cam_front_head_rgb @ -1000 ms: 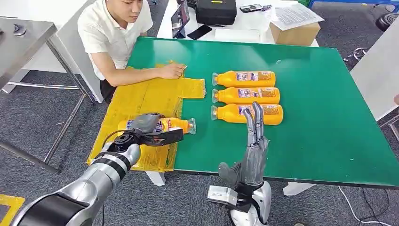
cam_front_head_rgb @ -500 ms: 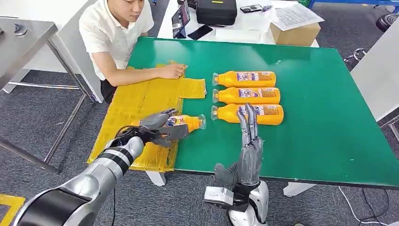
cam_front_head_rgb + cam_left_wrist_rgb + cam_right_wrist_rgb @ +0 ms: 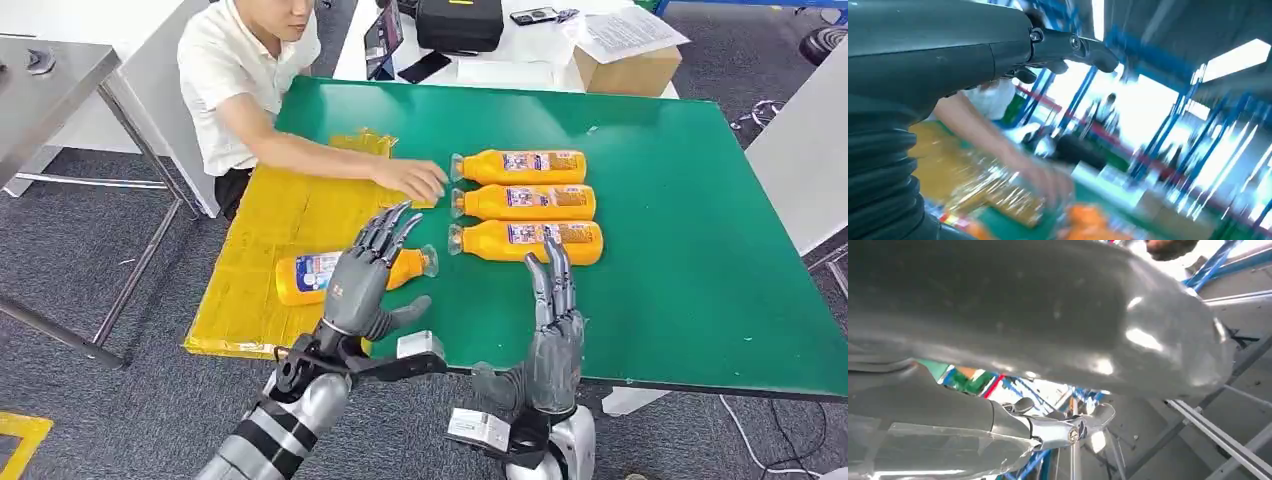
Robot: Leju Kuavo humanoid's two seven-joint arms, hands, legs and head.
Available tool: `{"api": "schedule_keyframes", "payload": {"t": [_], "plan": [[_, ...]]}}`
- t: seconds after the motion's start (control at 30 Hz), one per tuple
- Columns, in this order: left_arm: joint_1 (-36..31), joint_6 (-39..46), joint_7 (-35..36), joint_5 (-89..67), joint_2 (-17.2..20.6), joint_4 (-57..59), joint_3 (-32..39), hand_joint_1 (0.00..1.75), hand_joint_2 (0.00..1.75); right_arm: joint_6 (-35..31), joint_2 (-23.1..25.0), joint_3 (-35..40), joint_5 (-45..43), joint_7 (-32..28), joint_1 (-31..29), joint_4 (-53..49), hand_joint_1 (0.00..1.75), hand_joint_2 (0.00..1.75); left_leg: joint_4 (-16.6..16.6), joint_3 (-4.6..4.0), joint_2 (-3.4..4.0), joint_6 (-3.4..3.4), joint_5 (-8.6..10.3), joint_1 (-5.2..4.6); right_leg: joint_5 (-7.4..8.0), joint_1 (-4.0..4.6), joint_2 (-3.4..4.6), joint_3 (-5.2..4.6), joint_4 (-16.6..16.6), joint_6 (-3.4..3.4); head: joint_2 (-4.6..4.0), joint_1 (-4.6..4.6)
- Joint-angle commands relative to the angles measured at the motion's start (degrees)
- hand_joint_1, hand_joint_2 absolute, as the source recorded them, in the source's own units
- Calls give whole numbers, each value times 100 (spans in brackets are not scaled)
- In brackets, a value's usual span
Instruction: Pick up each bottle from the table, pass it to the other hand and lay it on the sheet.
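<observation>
One orange bottle (image 3: 308,273) lies on the yellow sheet (image 3: 268,210), its clear cap over the sheet's right edge. My left hand (image 3: 366,278) hovers above that bottle with fingers spread and holds nothing. Three more orange bottles lie side by side on the green table (image 3: 690,220): a far one (image 3: 522,166), a middle one (image 3: 527,203) and a near one (image 3: 495,241). By the table's front edge my right hand (image 3: 554,322) is upright and open, its fingertips overlapping the near bottle. In the blurred left wrist view, my left hand (image 3: 998,55) is above the sheet (image 3: 933,150).
A person in a white shirt sits at the table's far left, their hand (image 3: 412,180) on the sheet's far right corner, close to the far bottle's cap. A cardboard box (image 3: 628,70), a black case (image 3: 458,24) and a phone sit on a white table behind. A grey metal table (image 3: 50,80) stands left.
My left hand let go of the bottle, leaving it lying on the sheet, then rose and swung right. The person's hand slid right toward the bottles. My right hand barely moved.
</observation>
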Motion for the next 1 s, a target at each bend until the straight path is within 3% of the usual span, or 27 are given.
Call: {"api": "schedule_keyframes", "payload": {"t": [0.03,0.1,0.13,0.2,0.27,0.33,0.47,0.83,0.87,0.93,1.0], "plan": [[420,172,-52,307,360,-1130,-542,0,175,22,34,-553,210,-7,96,120,0,0,-5,36,7,-15,-9,9,-6,9,11,33,-5,-16,0,-2],[481,54,-146,645,382,-1221,-525,0,175,22,-46,-944,565,-7,-27,690,0,0,-10,33,6,-7,-1,6,-2,6,10,30,-10,-12,0,-2],[546,-149,-236,1031,359,-1277,-485,0,175,22,-84,-1180,804,-7,-77,892,0,175,-11,34,9,-4,2,8,0,7,13,33,-13,-12,0,-2],[663,-584,-409,1963,303,-1314,-418,0,175,22,-215,-1647,884,-7,-205,1233,0,175,-19,49,10,-4,2,10,3,10,14,48,-24,-12,0,-4],[1049,-917,-636,3915,0,-1317,-52,0,175,22,-471,-2832,1552,-7,-392,1547,0,175,-22,51,0,0,6,10,4,9,2,54,-30,-8,0,-2],[1115,-881,-762,3974,3,-1249,-104,0,175,22,-844,-2772,1182,-7,-352,1595,0,175,-22,50,-5,7,8,6,5,5,-3,59,-33,-3,0,-2],[1189,-1145,-548,5244,-61,-1095,-39,0,175,22,-866,-3333,1540,-7,-411,1715,0,175,-11,37,-23,7,7,0,-2,1,-19,51,-20,-3,0,2],[1186,-1066,-700,5261,3,-1021,-177,0,175,22,-1013,-3325,1489,-7,-467,1883,0,175,-12,41,-21,7,4,0,-2,1,-18,55,-23,-4,0,0],[1175,-1078,-713,5278,72,-978,-346,0,175,22,-1092,-3269,1489,-7,-568,2101,0,175,-13,32,-14,7,6,-4,2,-2,-12,44,-20,-3,0,0],[1018,-957,-827,5275,127,-1050,-651,0,175,22,-1589,-2085,1436,881,-1158,3773,0,175,-12,40,-3,3,2,-4,3,-1,-6,48,-24,-8,0,-4],[1002,-952,-824,5257,123,-1040,-705,0,175,22,-1653,-1894,1296,964,-1324,3999,0,175,-11,38,7,3,5,-2,6,2,2,39,-20,-8,0,-2]]}}
